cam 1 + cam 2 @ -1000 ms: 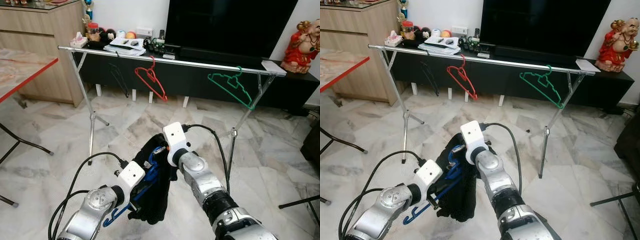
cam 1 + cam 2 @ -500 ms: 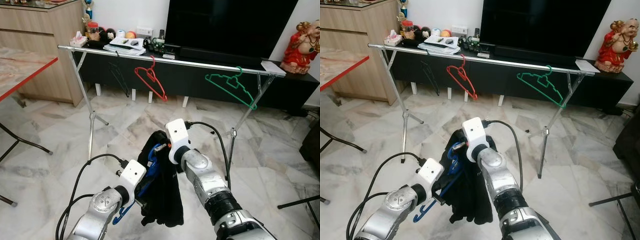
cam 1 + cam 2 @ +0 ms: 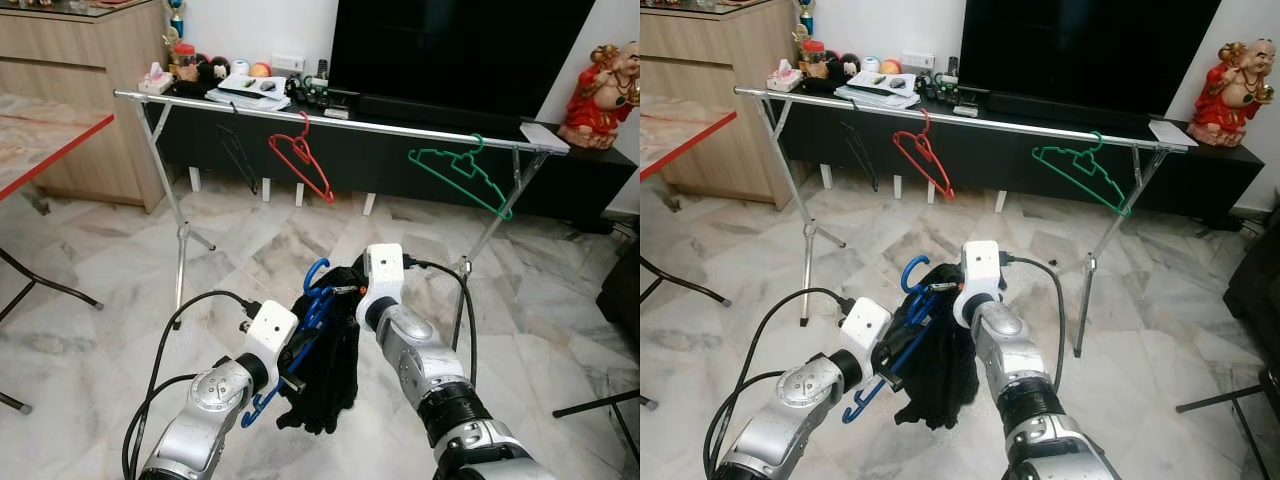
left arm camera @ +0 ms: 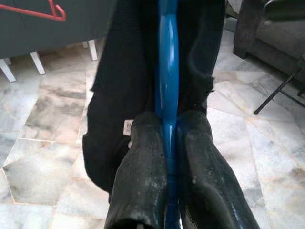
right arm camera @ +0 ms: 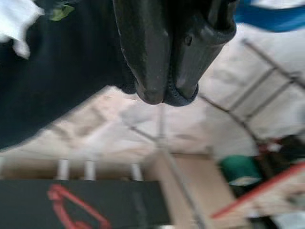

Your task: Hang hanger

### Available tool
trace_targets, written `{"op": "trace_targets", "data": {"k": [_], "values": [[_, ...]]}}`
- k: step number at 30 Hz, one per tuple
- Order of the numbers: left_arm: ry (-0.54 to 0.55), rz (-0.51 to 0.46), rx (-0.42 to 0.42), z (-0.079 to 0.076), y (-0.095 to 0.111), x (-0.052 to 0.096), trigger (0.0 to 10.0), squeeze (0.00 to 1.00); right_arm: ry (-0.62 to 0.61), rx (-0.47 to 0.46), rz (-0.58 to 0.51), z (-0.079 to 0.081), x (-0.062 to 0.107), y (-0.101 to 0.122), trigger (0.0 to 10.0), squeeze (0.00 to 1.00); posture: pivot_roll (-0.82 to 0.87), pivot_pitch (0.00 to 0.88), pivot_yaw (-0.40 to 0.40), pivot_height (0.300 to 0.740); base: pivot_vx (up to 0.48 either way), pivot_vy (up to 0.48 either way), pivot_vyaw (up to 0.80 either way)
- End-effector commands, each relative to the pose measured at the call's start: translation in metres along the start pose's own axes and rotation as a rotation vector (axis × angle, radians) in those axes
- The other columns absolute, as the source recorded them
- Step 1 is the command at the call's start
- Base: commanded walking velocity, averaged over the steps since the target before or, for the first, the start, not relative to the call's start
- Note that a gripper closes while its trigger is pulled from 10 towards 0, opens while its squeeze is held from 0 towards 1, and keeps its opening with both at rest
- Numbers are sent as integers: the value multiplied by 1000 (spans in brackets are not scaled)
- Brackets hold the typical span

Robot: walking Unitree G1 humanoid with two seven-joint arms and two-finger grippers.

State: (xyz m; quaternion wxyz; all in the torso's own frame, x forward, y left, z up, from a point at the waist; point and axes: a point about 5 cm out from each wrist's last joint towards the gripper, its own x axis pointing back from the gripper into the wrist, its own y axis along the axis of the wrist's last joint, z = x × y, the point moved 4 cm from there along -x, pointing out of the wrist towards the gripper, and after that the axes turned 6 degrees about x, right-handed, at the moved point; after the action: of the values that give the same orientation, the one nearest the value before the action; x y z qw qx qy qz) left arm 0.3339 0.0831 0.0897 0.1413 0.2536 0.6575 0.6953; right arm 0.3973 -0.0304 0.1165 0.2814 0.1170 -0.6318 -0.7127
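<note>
A blue hanger [image 3: 318, 275] carrying a black garment [image 3: 325, 375] hangs between my two arms, low over the marble floor, with its hook pointing up. My left gripper [image 4: 167, 125] is shut on the hanger's blue bar, at the garment's left side. At the garment's top, just beside the hook, my right gripper [image 3: 343, 292] has its fingertips [image 5: 164, 95] pressed together on the black cloth. The silver clothes rail [image 3: 330, 118] runs across farther ahead, well above the hanger.
A black hanger [image 3: 238, 155], a red hanger [image 3: 300, 160] and a green hanger [image 3: 460, 175] hang on the rail. Behind it are a dark TV console [image 3: 560, 175] and a red figurine [image 3: 600, 85]. A red-edged table [image 3: 50, 135] is at left. Rack legs [image 3: 182, 250] stand on the floor.
Both arms have carried the hanger and garment up and to the right. The blue hook now stands clear above the cloth, and the right wrist has shifted right.
</note>
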Motion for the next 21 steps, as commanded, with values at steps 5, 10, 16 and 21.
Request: {"op": "trace_targets", "data": {"k": [5,10,16,21], "values": [[-26,-55,0,-6,11,-3,10000,0,175,12,-20,26,2,8,10000,0,141,0,-136,740,0,0,0],[-18,-60,7,-5,12,-3,10000,0,221,-30,-7,25,12,2,10000,0,139,0,-136,740,0,0,0],[-16,-64,10,-4,12,-4,10000,0,294,-63,-5,27,25,-1,10000,0,129,0,-135,740,0,0,0],[-20,-62,13,-5,11,-4,10000,0,347,-21,-3,33,31,-2,10000,0,134,0,-136,740,0,0,0]]}}
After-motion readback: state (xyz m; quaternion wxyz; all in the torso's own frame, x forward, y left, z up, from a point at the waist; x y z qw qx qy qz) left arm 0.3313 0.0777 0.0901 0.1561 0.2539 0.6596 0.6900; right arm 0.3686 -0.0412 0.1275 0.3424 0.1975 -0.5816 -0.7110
